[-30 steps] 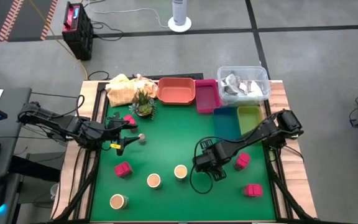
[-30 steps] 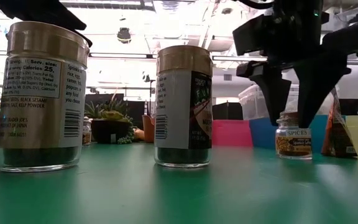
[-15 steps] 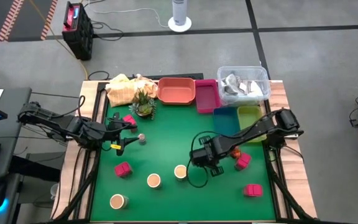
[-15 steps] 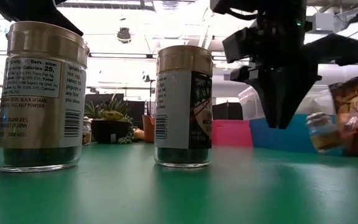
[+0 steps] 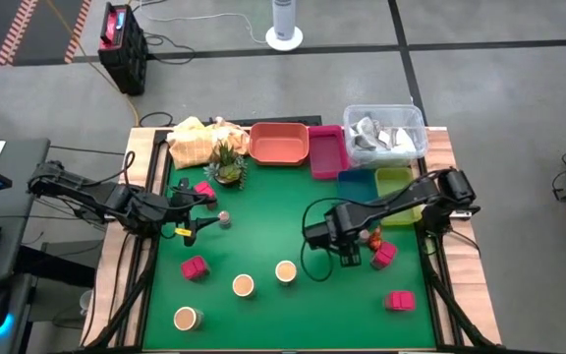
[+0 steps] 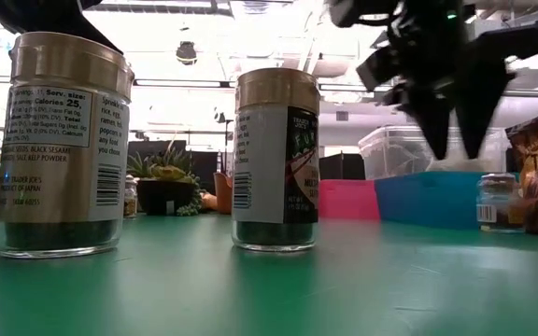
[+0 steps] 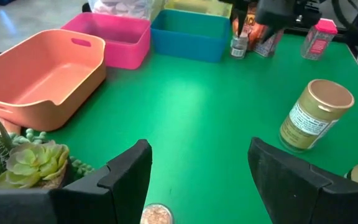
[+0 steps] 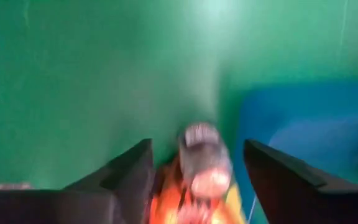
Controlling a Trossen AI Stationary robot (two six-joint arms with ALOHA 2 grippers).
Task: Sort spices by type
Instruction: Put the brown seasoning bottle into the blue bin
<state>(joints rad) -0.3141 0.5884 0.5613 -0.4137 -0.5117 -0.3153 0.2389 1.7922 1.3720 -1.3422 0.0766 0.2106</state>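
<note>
My right gripper (image 6: pixel 456 149) hangs open, fingers pointing down, just above a small grey-lidded spice jar (image 6: pixel 498 201). That jar (image 8: pixel 204 158) stands upright on the green mat against a red-orange packet (image 5: pixel 373 236), near the blue tray (image 5: pixel 357 192). My left gripper (image 7: pixel 197 168) waits open at the table's left, with a second small jar (image 5: pixel 224 218) just in front of its fingers. Magenta-lidded jars (image 5: pixel 194 267) (image 5: pixel 399 300) and three tan-lidded jars (image 5: pixel 243 285) stand on the mat's near half.
Orange (image 5: pixel 279 144), pink (image 5: pixel 327 149), blue and yellow-green (image 5: pixel 394 184) trays line the far edge, beside a clear bin (image 5: pixel 384 133). A potted plant (image 5: pixel 227 167) stands at the far left. In the low view, two tall jars (image 6: pixel 59 145) (image 6: pixel 276 159) stand close to the camera.
My right gripper moved near the small jar as the jar shifted toward the table's right edge, tilting on the way. The gripper then opened and rose, drifting toward the far edge. The jar now stands upright beside the red-orange packet.
</note>
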